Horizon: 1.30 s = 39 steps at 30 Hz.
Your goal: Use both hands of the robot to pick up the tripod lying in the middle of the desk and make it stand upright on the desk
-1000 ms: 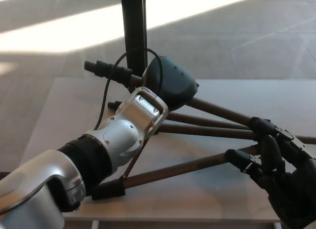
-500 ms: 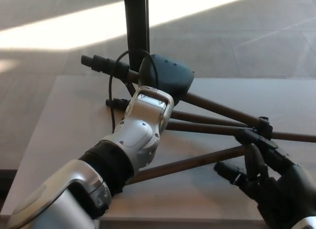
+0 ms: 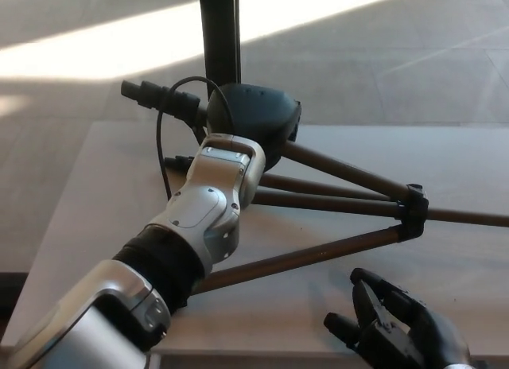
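Since the earlier frame the right hand (image 3: 398, 333) has dropped away from the tripod's legs to the lower right corner, where it now holds nothing — fingers spread apart, clear of the nearest leg. One pale surface (image 3: 445, 158) fills most of the frame. One tripod (image 3: 334, 202) lies across its middle, three brown legs fanning toward the left edge, one black clamp on them, one foot at upper left. At the tripod's legs sits the left hand (image 3: 253, 124) — whether it grips cannot be told.
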### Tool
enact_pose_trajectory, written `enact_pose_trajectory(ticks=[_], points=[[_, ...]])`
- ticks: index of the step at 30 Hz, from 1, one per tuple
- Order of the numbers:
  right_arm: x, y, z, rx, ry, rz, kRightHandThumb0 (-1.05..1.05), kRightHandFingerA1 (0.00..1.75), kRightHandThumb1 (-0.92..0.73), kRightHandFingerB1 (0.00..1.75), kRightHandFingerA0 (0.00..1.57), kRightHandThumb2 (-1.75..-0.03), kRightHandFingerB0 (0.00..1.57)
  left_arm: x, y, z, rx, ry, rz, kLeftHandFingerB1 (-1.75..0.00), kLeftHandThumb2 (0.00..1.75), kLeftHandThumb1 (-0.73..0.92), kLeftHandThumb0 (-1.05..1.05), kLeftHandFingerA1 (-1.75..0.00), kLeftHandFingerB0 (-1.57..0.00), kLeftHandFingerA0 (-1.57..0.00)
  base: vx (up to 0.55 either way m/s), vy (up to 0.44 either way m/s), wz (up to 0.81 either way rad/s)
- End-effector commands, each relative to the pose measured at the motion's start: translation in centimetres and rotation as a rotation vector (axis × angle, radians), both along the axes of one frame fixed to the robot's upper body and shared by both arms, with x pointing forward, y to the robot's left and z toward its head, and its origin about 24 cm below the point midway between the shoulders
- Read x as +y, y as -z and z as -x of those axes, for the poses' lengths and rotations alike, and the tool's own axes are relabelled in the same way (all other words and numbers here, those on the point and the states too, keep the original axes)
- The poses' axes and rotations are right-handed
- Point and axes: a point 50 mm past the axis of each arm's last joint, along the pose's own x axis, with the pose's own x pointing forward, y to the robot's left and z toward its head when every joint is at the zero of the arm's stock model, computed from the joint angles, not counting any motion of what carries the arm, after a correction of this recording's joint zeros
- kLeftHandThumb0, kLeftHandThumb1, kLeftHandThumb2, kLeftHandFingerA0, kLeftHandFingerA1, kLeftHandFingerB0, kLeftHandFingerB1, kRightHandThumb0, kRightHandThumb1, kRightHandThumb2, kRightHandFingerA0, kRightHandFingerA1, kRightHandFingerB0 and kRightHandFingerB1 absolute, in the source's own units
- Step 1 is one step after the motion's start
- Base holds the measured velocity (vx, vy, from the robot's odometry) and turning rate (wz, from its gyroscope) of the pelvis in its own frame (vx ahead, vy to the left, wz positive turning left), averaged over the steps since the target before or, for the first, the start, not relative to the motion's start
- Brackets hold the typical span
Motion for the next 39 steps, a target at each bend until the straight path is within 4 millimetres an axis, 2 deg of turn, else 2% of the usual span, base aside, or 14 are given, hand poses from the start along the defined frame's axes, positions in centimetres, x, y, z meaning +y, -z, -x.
enact_pose_trajectory(ticks=[1,6,7,9,12,13,15,16,21,23,25,30,38,39], points=[[1.3,0.3,-0.5,0.046,0.111,-0.154,-0.45,0.79,-0.62,0.68,0.26,-0.57,0.44,0.4,-1.0,0.0,-0.052,0.039,-0.017,-1.08,0.75,0.74,-0.31,-1.58,-0.79,-0.86,0.0,0.0,0.0],[0.7,-0.2,-1.5,-0.003,0.195,-0.18,-0.47,0.93,-0.62,0.68,0.31,-0.58,0.44,0.4,-1.6,0.0,-0.072,0.06,-0.011,-1.07,0.78,0.74,-0.3,-1.61,-0.79,-0.84,0.0,0.0,0.0],[0.5,-0.3,-1.8,-0.018,0.214,-0.196,-0.54,0.76,-0.43,0.65,0.34,-0.89,0.37,0.3,-1.7,0.0,-0.074,0.062,-0.013,-1.17,0.76,0.77,-0.3,-1.64,-0.76,-0.84,0.0,0.0,0.0],[0.5,-0.6,-2.4,-0.029,0.238,-0.223,-0.5,0.81,-0.61,0.58,0.21,-0.56,0.35,0.4,-2.0,0.1,-0.101,0.066,-0.017,-1.25,0.71,0.81,-0.39,-1.65,-0.77,-0.82,0.0,0.0,0.0],[0.6,-1.2,-3.2,-0.033,0.267,-0.26,-0.51,0.8,-0.62,0.58,0.1,-0.57,0.27,0.3,-2.2,0.0,-0.104,0.064,-0.019,-1.22,0.65,0.8,-0.37,-1.67,-0.7,-0.81,0.0,0.0,0.0],[0.7,-1.3,-3.4,-0.031,0.274,-0.272,-0.54,0.68,-0.48,0.63,0.11,-0.82,0.26,0.3,-2.3,0.0,-0.102,0.06,-0.02,-1.24,0.65,0.81,-0.36,-1.68,-0.71,-0.83,0.0,0.0,0.0],[0.9,-1.4,-3.6,-0.027,0.283,-0.285,-0.54,0.68,-0.48,0.63,0.11,-0.82,0.26,0.3,-2.3,0.0,-0.098,0.054,-0.021,-1.24,0.65,0.81,-0.36,-1.68,-0.71,-0.83,0.0,0.0,0.0],[1.4,-1.6,-3.8,-0.022,0.269,-0.343,-0.48,0.65,-0.62,0.61,0.0,-0.58,0.2,0.2,-2.2,0.1,-0.094,0.057,-0.007,-1.17,0.7,0.78,-0.32,-1.66,-0.75,-0.85,0.0,0.0,0.0],[3.2,-1.1,-3.7,0.045,0.17,-0.369,-0.52,0.32,-0.63,0.52,0.0,-0.6,0.04,0.1,-2.0,0.3,-0.103,0.075,0.014,-1.19,0.68,0.8,-0.34,-1.66,-0.75,-0.83,0.0,0.0,0.0],[3.6,-0.9,-3.8,0.061,0.182,-0.4,-0.5,0.3,-0.63,0.5,0.0,-0.6,0.0,-0.5,-2.3,0.3,-0.115,0.109,0.053,-0.82,0.68,0.81,-0.34,-1.49,-0.69,-0.79,0.0,0.0,0.0],[4.1,-0.7,-3.7,0.1,0.179,-0.424,-0.56,0.3,-0.58,0.47,0.0,-0.72,0.02,-0.7,-2.9,0.3,-0.117,0.113,0.093,-1.06,0.64,0.8,-0.38,-1.48,-0.71,-0.84,0.0,0.0,0.0],[5.1,0.2,-3.3,0.148,0.124,-0.462,-0.53,0.02,-0.67,0.28,0.0,-0.63,0.0,-1.6,-4.9,0.2,-0.131,0.124,0.093,-0.87,0.68,0.73,-0.32,-1.15,-0.78,-0.89,0.0,0.0,0.0],[7.2,1.9,-1.5,0.243,0.1,-0.558,-0.58,0.42,-0.65,0.42,0.0,-0.62,0.0,-3.3,-7.9,0.2,-0.176,0.128,0.157,-1.09,0.78,0.62,-0.21,-1.68,-0.76,-0.89,0.0,0.0,0.0],[7.2,2.0,-1.5,0.245,0.098,-0.558,-0.64,0.45,-0.56,0.38,0.0,-0.78,0.01,-3.6,-8.0,0.3,-0.183,0.135,0.162,-1.04,0.77,0.6,-0.18,-1.74,-0.75,-0.92,0.0,0.0,0.0]])
